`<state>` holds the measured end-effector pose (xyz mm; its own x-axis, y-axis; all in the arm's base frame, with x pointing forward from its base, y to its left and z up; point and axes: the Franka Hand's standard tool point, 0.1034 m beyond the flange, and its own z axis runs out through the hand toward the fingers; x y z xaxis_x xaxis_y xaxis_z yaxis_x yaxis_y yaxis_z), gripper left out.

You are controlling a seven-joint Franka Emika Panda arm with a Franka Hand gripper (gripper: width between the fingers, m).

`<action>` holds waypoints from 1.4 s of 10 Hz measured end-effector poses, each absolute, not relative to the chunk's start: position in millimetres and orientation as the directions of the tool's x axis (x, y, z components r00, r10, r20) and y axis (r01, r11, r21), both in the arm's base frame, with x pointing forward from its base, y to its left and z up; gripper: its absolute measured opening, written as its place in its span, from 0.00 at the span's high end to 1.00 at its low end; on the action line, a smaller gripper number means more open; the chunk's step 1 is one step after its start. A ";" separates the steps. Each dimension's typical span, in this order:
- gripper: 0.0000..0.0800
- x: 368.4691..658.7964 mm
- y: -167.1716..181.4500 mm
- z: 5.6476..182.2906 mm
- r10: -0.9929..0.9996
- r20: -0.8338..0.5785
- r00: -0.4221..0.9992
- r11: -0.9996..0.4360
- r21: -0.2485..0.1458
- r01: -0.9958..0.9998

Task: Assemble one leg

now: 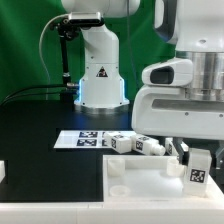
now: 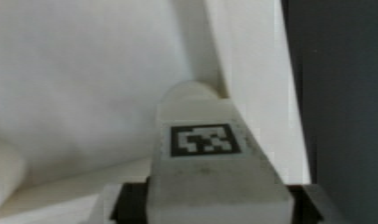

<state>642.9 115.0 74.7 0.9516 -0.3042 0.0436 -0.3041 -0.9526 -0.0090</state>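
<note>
My gripper (image 1: 197, 172) is shut on a leg (image 1: 198, 170), a small white square-sided stub with a black-and-white tag. It holds the leg upright over the exterior view's right end of the large flat white panel (image 1: 140, 185). In the wrist view the leg (image 2: 207, 150) fills the space between my two black fingers (image 2: 136, 200), with the white panel (image 2: 79, 90) beneath it. Three more legs (image 1: 122, 142) (image 1: 151, 146) lie on the table behind the panel. Whether the held leg touches the panel is hidden.
The marker board (image 1: 90, 138) lies flat on the black table behind the loose legs. The arm's white base (image 1: 100, 75) stands at the back. A small white part (image 1: 3, 171) sits at the exterior view's left edge.
</note>
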 end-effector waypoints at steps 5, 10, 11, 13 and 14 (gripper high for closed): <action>0.64 641.5 114.2 73.4 -0.847 0.028 0.530 -0.531 -0.014 -0.848; 0.64 644.2 111.7 73.1 -0.996 -0.057 -0.070 0.070 0.000 -0.998; 0.64 644.2 111.2 73.1 -0.995 -0.055 -0.083 0.083 0.001 -0.997; 0.49 645.3 111.6 72.4 -0.998 -0.051 0.025 -0.024 -0.016 -1.000; 0.31 647.2 112.8 72.0 -0.963 -0.034 0.269 -0.266 -0.064 -0.962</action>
